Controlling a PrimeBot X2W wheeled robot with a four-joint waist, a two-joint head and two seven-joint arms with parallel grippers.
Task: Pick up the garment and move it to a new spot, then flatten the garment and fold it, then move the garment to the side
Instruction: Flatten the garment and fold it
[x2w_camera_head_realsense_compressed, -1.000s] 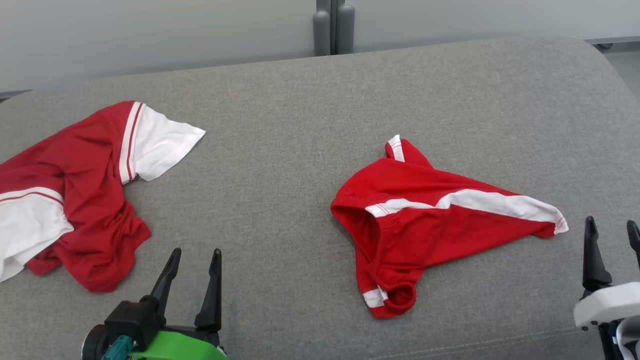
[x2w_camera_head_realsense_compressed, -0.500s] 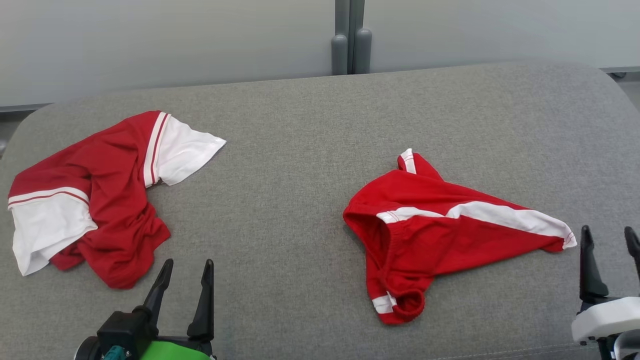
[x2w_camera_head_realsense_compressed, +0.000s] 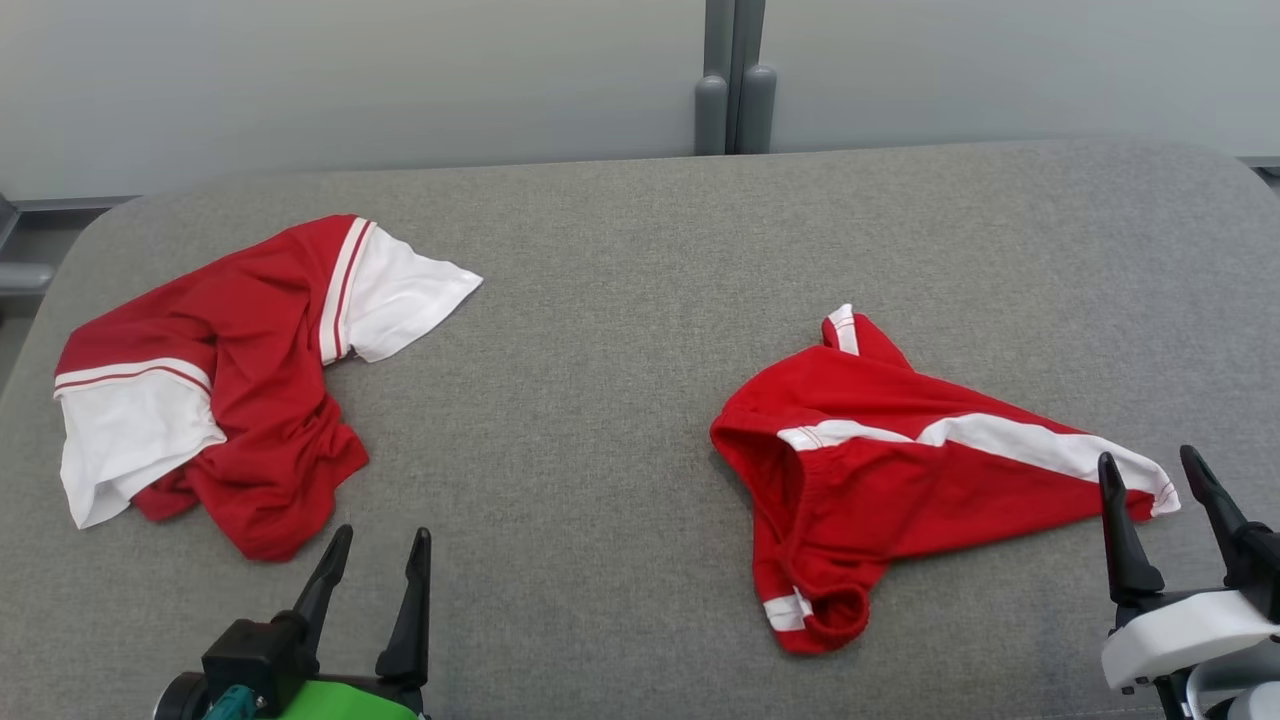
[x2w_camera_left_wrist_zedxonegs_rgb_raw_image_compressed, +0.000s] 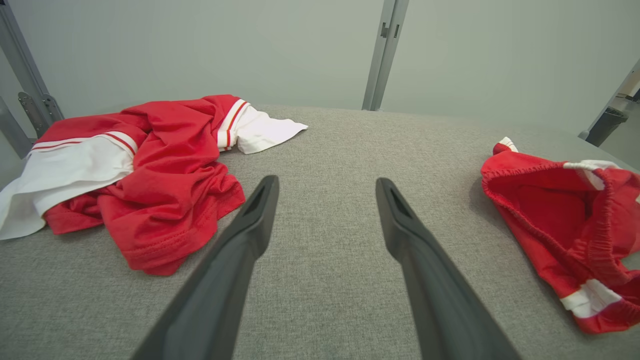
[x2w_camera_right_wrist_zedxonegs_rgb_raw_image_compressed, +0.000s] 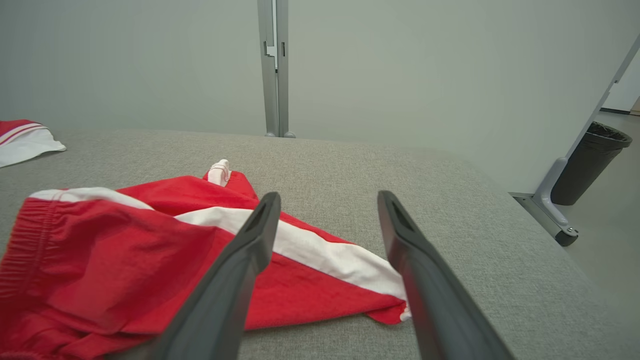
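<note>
Crumpled red shorts (x2w_camera_head_realsense_compressed: 880, 480) with a white side stripe lie right of centre on the grey padded surface (x2w_camera_head_realsense_compressed: 600, 400); they also appear in the left wrist view (x2w_camera_left_wrist_zedxonegs_rgb_raw_image_compressed: 550, 210) and the right wrist view (x2w_camera_right_wrist_zedxonegs_rgb_raw_image_compressed: 125, 245). A bunched red and white shirt (x2w_camera_head_realsense_compressed: 250, 400) lies at the left, also seen as the shirt (x2w_camera_left_wrist_zedxonegs_rgb_raw_image_compressed: 150, 165) and its sleeve (x2w_camera_right_wrist_zedxonegs_rgb_raw_image_compressed: 20, 137). My right gripper (x2w_camera_head_realsense_compressed: 1148, 465) is open, its fingers straddling the shorts' striped leg end from above (x2w_camera_right_wrist_zedxonegs_rgb_raw_image_compressed: 328, 197). My left gripper (x2w_camera_head_realsense_compressed: 383, 540) is open and empty, just right of the shirt's near hem (x2w_camera_left_wrist_zedxonegs_rgb_raw_image_compressed: 326, 182).
A pale wall panel with a grey post (x2w_camera_head_realsense_compressed: 733, 90) stands behind the surface. The surface's rounded right edge drops to the floor, where a black bin (x2w_camera_right_wrist_zedxonegs_rgb_raw_image_compressed: 592, 160) and a wheeled frame foot (x2w_camera_right_wrist_zedxonegs_rgb_raw_image_compressed: 555, 225) stand. Bare grey fabric lies between the two garments.
The head camera has shifted, so the whole scene sits lower and further right. My right gripper has moved left over the shorts' leg end. Both grippers stay open.
</note>
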